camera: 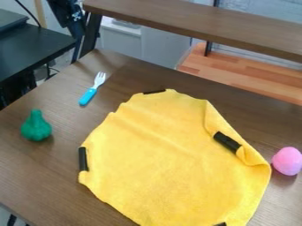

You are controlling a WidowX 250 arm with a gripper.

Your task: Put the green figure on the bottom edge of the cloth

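Observation:
The green figure (pixel 36 126), shaped like a pear with a narrow top, stands upright on the brown table at the left, apart from the cloth. The yellow cloth (pixel 171 154) lies spread over the middle and lower part of the table, its right side folded over. Black strips lie at several places along its border, and its lowest part reaches the view's bottom edge. At the top left, part of the black robot arm (pixel 66 13) hangs beyond the table's far edge.
A fork with a blue handle (pixel 88 96) lies behind the cloth at the upper left. A pink egg-shaped object (pixel 287 161) sits right of the cloth. A raised brown shelf (pixel 194 20) crosses above the table's far side, and a black surface (pixel 35 48) stands at the upper left.

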